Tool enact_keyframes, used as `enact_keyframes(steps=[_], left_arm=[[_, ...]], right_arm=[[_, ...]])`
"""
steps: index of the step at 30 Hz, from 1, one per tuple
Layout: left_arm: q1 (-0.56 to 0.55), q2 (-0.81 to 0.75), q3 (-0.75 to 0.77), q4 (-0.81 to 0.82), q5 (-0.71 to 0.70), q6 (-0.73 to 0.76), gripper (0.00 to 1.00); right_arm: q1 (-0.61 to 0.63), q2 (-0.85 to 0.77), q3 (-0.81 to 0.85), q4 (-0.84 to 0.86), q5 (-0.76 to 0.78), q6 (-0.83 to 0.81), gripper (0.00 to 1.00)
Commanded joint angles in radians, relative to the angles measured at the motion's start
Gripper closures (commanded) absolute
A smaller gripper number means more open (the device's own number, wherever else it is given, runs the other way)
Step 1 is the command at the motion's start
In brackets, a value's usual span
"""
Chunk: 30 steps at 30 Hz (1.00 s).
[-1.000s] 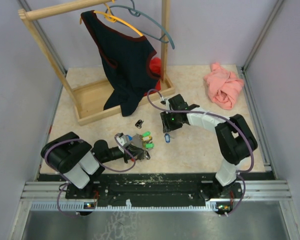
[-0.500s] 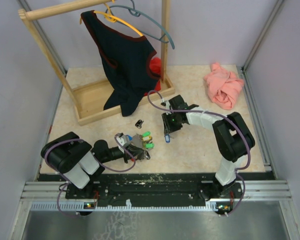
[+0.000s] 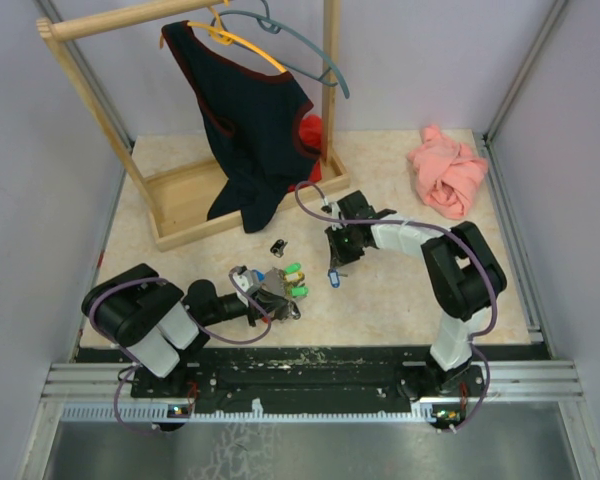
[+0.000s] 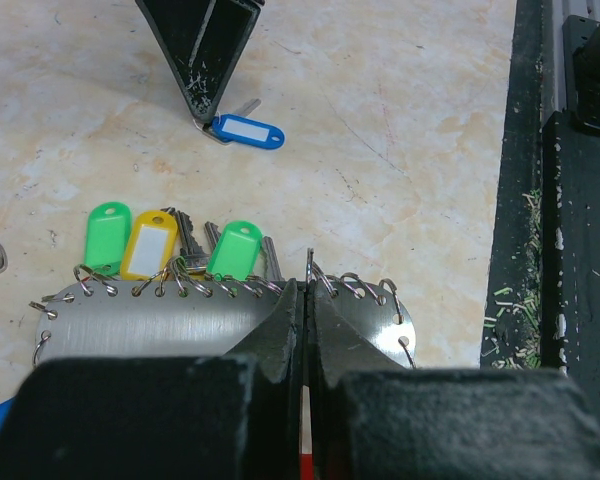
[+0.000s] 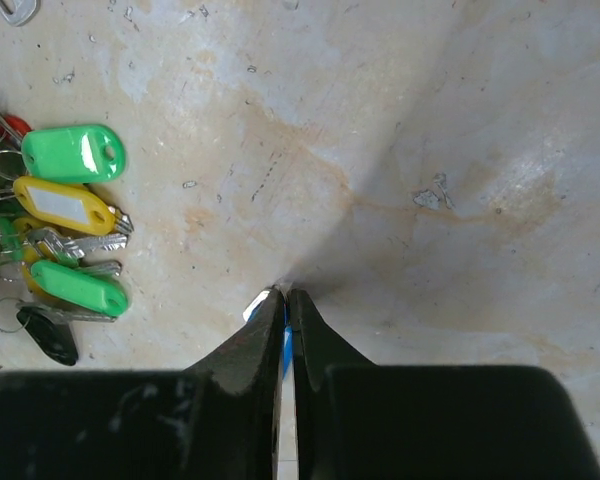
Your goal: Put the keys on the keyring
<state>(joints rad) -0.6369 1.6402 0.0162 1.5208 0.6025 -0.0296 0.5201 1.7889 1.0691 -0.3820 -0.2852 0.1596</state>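
1. Near the table's near edge, left of centre, the left gripper (image 4: pixel 302 292) is seen lying low. Its fingers are pressed together and clamped on the keyring plate (image 4: pixel 180 322), a flat silvery strip w/ wire rings along its far edge.
2. Two green-tagged keys (image 4: pixel 234 248) and one yellow-tagged key (image 4: pixel 152 243) are hung on those rings and laid flat on the table (image 4: pixel 410 120) just beyond the plate. A black-headed key (image 5: pixel 45 335) & a red tag (image 5: pixel 15 125) are also picked up in the same bunch by the right wrist cam.
3. Approx. mid-table, the right gripper (image 5: pixel 285 297) is pointed down w/ its fingers closed on the blue-tagged key (image 4: pixel 248 131). A blue sliver is seen between the tips.
4. The blue tag is seen sticking out of the tips toward the near edge. The key is held apart from the keyring plate and not yet on a ring.
5. Whether the blue tag touches the table cannot be told.
6. A small black item (image 3: pixel 278 246) is seen on the table, on the far side of the bunch.
7. A wooden rack (image 3: pixel 185 205) w/ a dark top (image 3: pixel 250 120) on a hanger is placed at the far-left corner. A pink cloth (image 3: pixel 447 170) is bunched at the far-right corner.
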Motion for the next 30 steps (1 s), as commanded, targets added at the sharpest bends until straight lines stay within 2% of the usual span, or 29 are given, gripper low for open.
enact_keyframes(steps=[1, 6, 14, 24, 27, 30], left_arm=[[0.003, -0.003, -0.001, 0.269, 0.006, -0.003, 0.99], [0.003, -0.014, -0.004, 0.269, 0.012, 0.001, 0.99], [0.006, -0.058, -0.004, 0.269, 0.069, 0.033, 0.99], [0.017, -0.142, -0.018, 0.246, 0.174, 0.126, 0.99], [0.017, -0.177, -0.007, 0.166, 0.209, 0.156, 0.99], [0.017, -0.235, 0.004, 0.072, 0.216, 0.190, 0.99]], right_arm=[[-0.008, -0.027, -0.002, 0.043, 0.001, -0.018, 0.97], [-0.001, -0.122, -0.072, 0.124, -0.007, -0.081, 1.00], [0.098, -0.378, -0.274, 0.388, 0.066, -0.285, 1.00], [0.126, -0.614, -0.476, 0.689, -0.141, -0.341, 1.00], [0.127, -0.675, -0.543, 0.776, -0.191, -0.369, 1.00], [0.132, -0.702, -0.569, 0.774, -0.263, -0.437, 1.00]])
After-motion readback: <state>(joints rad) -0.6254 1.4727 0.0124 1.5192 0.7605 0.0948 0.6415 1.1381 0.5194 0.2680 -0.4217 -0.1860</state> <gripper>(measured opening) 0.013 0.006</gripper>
